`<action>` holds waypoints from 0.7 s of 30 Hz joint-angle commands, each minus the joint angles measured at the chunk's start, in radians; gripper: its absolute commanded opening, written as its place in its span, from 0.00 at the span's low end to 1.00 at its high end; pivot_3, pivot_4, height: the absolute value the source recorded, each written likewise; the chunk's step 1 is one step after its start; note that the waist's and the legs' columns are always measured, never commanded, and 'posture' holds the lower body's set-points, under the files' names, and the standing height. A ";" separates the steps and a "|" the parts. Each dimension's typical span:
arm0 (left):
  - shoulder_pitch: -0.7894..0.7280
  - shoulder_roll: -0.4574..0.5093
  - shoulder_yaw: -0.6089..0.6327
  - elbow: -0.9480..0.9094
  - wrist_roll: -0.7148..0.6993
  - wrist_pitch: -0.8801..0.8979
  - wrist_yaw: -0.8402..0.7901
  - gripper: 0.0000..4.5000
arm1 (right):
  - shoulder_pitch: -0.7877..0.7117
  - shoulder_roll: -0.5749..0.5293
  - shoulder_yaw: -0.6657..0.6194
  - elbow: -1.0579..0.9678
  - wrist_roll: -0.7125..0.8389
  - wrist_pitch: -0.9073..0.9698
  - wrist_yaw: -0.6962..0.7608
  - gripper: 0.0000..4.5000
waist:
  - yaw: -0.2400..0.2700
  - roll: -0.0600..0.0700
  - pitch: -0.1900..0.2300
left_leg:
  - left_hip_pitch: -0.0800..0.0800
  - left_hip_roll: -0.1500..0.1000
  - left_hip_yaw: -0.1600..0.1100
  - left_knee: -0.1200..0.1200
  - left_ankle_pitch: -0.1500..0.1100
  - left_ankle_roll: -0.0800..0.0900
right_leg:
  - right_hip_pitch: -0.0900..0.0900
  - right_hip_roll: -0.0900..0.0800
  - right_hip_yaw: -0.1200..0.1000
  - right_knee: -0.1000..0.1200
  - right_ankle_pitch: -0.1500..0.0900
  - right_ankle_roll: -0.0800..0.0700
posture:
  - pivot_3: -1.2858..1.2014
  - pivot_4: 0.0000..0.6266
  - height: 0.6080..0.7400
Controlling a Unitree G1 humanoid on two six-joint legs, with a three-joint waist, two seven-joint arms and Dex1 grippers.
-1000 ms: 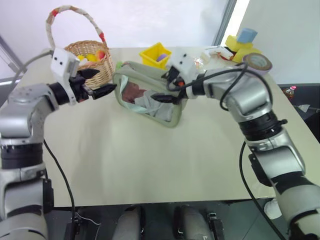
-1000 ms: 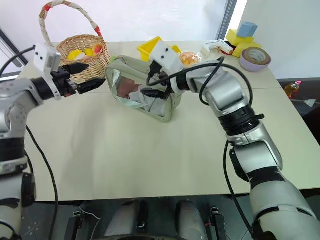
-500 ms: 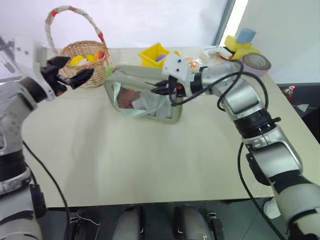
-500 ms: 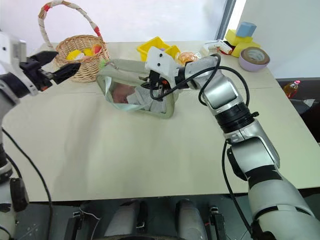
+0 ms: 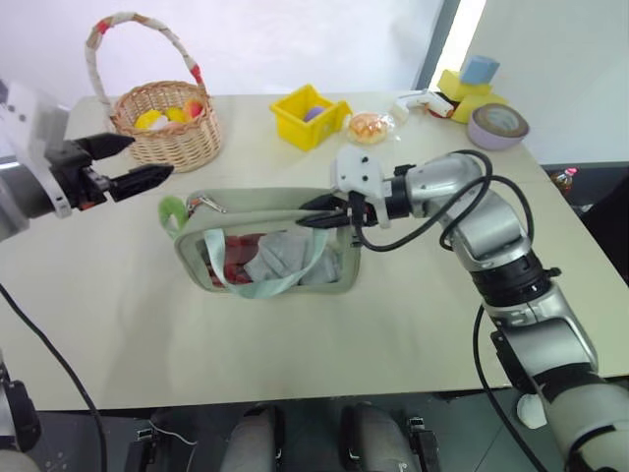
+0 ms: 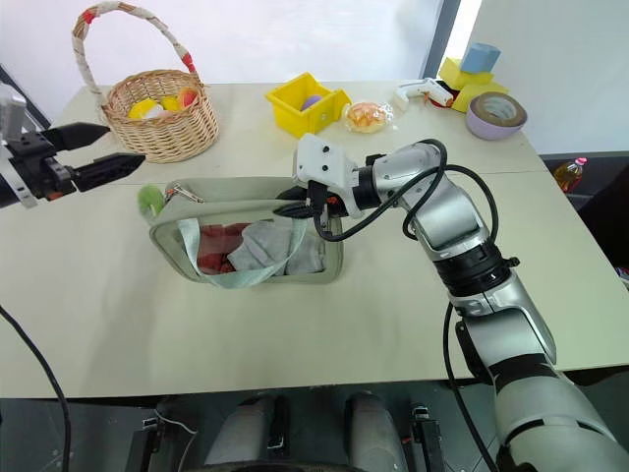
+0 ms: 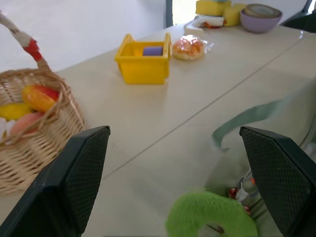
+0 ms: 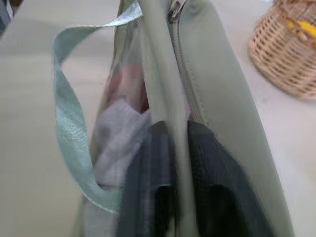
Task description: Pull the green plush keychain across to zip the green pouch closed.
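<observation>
1. Your green pouch (image 5: pixel 270 258) is sitting upright near the middle of the table (image 5: pixel 413 324), with its clear front panel facing you and red and grey contents showing through it.
2. Its mint strap (image 5: pixel 270 285) is hanging in a loop down over that clear panel.
3. The green plush keychain (image 5: pixel 173 210) is dangling at the pouch's left end, just off the top corner, and it is lying free with nothing gripping it.
4. Your right gripper (image 5: pixel 324 211) is reaching in from the right and pointing left along the pouch's top edge at its right end; in the right wrist view the two dark fingers are sitting on either side of that top seam, so they are pinched onto the green pouch there.
5. Your left gripper (image 5: pixel 133 162) is hovering above the table to the left of the pouch, apart from the keychain, with its fingers (image 7: pixel 74 177) spread wide and nothing between them.
6. A wicker basket (image 5: pixel 167 128) is standing behind the left gripper, and a yellow bin (image 5: pixel 310 116) is sitting further back near the table's centre.
</observation>
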 commanded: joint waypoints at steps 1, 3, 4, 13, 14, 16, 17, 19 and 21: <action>-0.020 0.036 0.018 0.006 -0.007 -0.014 -0.011 1.00 | -0.010 -0.049 -0.045 -0.118 0.053 0.082 0.020 0.59 | 0.002 0.000 0.000 | 0.000 0.000 0.000 0.000 0.000 0.000 | 0.000 0.000 0.000 0.000 0.000 0.000 | 0.52 0.24 0.99; -0.026 0.062 0.002 0.051 0.008 -0.032 -0.038 1.00 | -0.013 -0.101 -0.090 -0.213 0.125 0.187 0.043 0.59 | 0.006 0.000 0.000 | 0.000 0.000 0.000 0.000 0.000 0.000 | 0.000 -0.001 0.000 0.000 0.000 0.000 | 0.52 0.24 0.99; -0.026 0.072 -0.002 0.066 0.012 -0.039 -0.049 1.00 | -0.015 -0.117 -0.103 -0.242 0.151 0.222 0.045 0.59 | 0.008 0.000 0.000 | 0.000 -0.001 0.001 0.000 0.000 0.001 | 0.000 -0.001 0.000 0.000 0.000 0.000 | 0.52 0.24 0.99; 0.047 0.160 -0.042 0.096 0.043 -0.090 -0.172 1.00 | 0.096 -0.175 -0.142 -0.383 0.230 0.348 -0.051 0.59 | 0.007 -0.001 0.000 | 0.000 0.000 0.001 0.000 -0.004 0.007 | 0.000 -0.001 0.000 -0.001 0.000 0.000 | 0.52 0.24 0.99; 0.043 0.155 -0.057 0.099 0.055 -0.102 -0.170 1.00 | 0.105 -0.163 -0.126 -0.374 0.218 0.336 -0.068 0.59 | 0.007 -0.001 0.000 | 0.000 0.000 0.001 0.000 -0.004 0.007 | 0.000 -0.001 0.000 -0.001 0.000 0.000 | 0.52 0.24 0.99; 0.036 0.146 -0.078 0.104 0.068 -0.117 -0.169 1.00 | 0.120 -0.153 -0.098 -0.357 0.191 0.301 -0.083 0.59 | 0.007 0.000 0.000 | 0.000 -0.001 0.001 0.000 -0.004 0.007 | 0.000 -0.001 0.000 -0.001 0.000 0.000 | 0.52 0.24 0.99; 0.033 0.143 -0.085 0.106 0.071 -0.120 -0.168 1.00 | 0.123 -0.149 -0.090 -0.347 0.183 0.291 -0.091 0.59 | 0.007 -0.001 0.000 | 0.000 0.000 0.001 0.000 -0.004 0.007 | 0.000 0.000 0.000 -0.001 0.000 0.000 | 0.52 0.24 0.99; 0.031 0.138 -0.094 0.111 0.075 -0.128 -0.164 1.00 | 0.130 -0.152 -0.079 -0.338 0.178 0.276 -0.092 0.59 | 0.007 0.000 0.000 | 0.000 -0.001 0.001 0.000 -0.004 0.007 | 0.000 0.000 0.000 -0.001 0.000 0.000 | 0.52 0.24 0.99; 0.047 0.137 -0.103 0.116 0.087 -0.148 -0.168 1.00 | 0.133 -0.154 -0.074 -0.336 0.182 0.268 -0.086 0.59 | 0.007 -0.001 0.000 | 0.000 -0.001 0.001 0.001 -0.004 0.007 | 0.000 -0.001 0.000 -0.001 0.000 0.000 | 0.52 0.24 0.99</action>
